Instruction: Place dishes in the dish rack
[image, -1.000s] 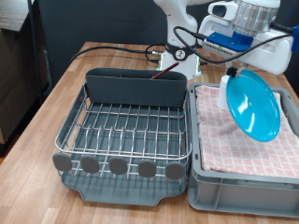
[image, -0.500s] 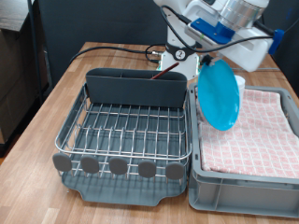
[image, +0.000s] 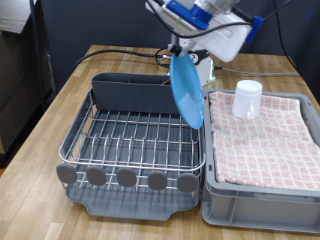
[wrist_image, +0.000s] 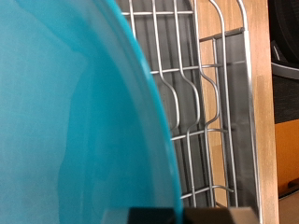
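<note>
At the exterior view's top, the pincer (image: 182, 50) hangs from the white and blue arm and grips the upper rim of the round bright blue plate (image: 185, 88), which is clamped between its fingers. We see the plate nearly edge-on: it stands close to upright, its long axis running from the pincer downward and slightly toward the exterior view's right, its lower edge pointing into the rack. The plate is in the air above the right-hand part of the large dark grey plastic dish rack (image: 80, 133) with its silver wire grid (image: 135, 138); we cannot tell whether its lower rim touches the wires.

In the wrist view the plate (wrist_image: 75, 121) fills most of the picture, its curved rim sweeping across the wire grid (wrist_image: 201, 103) and the dark rack tray beneath; a strip of the wooden counter (wrist_image: 266, 140) lies beyond the rack's edge.

Just beside the rack, on the exterior view's right, stands the grey crate lined with pink checked cloth (image: 265, 140). The small white cylindrical cup (image: 247, 99) rests upside down on that cloth, near the crate's far end and well apart from the plate. Both containers sit on the wooden counter (image: 50, 115). Round grey tabs (image: 126, 178) line the rack's front edge.
</note>
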